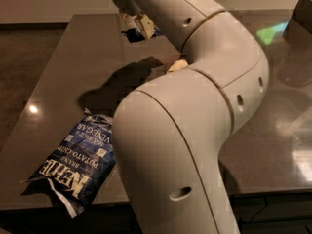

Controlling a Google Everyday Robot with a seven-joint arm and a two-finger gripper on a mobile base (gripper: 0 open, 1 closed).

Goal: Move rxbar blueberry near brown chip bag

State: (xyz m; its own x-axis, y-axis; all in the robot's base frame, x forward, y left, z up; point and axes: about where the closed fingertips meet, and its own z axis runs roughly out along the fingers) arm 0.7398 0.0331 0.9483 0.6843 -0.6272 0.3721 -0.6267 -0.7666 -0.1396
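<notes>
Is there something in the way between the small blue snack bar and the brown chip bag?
Nothing visible does. The hand is at the snack bar, above the far part of the table. From there to the pale corner of the brown chip bag only tabletop shows; the arm hides the rest of that bag.

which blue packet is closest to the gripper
The small navy rxbar blueberry, right at the gripper, above the far part of the table; the big blue Kettle bag lies at the near edge.
</notes>
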